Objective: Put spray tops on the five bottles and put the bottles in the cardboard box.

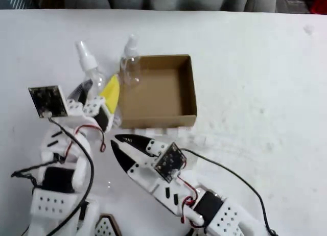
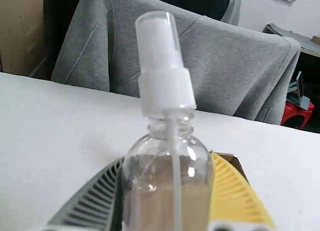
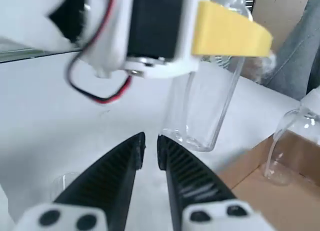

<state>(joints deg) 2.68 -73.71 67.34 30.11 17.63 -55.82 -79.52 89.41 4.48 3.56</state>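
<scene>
My left gripper [image 1: 102, 95], with one yellow and one grey finger, is shut on a clear bottle [image 2: 167, 183] that carries a white spray top [image 2: 164, 66]. This held bottle [image 1: 94, 75] is just left of the open cardboard box [image 1: 188, 88]. From the right wrist view it [image 3: 200, 111] hangs upright under the yellow finger [image 3: 230, 33]. A second clear bottle [image 1: 130, 65] with a spray top stands in the box's far left corner. My right gripper [image 1: 114, 141] is near the box's front left corner. Its black fingers [image 3: 120, 176] are nearly together with nothing between them.
A white strip [image 1: 163, 130] lies along the box's near side. A small clear object [image 1: 109, 185] rests on the table between the two arms. The right half of the white table [image 1: 255, 67] is bare. Grey chairs stand beyond the far edge.
</scene>
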